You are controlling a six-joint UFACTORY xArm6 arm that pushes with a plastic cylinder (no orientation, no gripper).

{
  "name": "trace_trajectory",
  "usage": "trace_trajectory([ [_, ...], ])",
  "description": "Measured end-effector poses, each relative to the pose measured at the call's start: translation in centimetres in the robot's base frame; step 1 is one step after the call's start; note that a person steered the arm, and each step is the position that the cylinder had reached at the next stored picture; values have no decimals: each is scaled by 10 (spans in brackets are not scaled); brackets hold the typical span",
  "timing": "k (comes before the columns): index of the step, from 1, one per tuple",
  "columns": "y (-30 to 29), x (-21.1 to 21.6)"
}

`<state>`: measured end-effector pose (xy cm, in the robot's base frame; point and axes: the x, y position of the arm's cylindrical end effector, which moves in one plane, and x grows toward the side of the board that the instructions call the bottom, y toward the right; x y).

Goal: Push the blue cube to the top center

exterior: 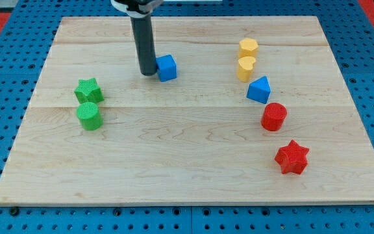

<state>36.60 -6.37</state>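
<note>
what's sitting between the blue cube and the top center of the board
Nothing visible. My tip sits right against the blue cube on the view's left, and the stretch of board toward top center holds no blocks.

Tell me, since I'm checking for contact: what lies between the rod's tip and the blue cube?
Nothing: in the camera view my tip stands right against the blue cube, on the view's left.

Green star, green cylinder — two yellow blocks, blue wedge, red cylinder, red star
</note>
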Motion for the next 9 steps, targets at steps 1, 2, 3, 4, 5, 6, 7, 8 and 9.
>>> trace_trajectory([
  [1, 55, 0],
  [2, 104, -6],
  [3, 116, 11],
  [4, 109, -6],
  [5, 113, -49],
  [6, 124, -70],
  [7, 112, -79],
  [8, 89, -91],
  [9, 63, -125],
])
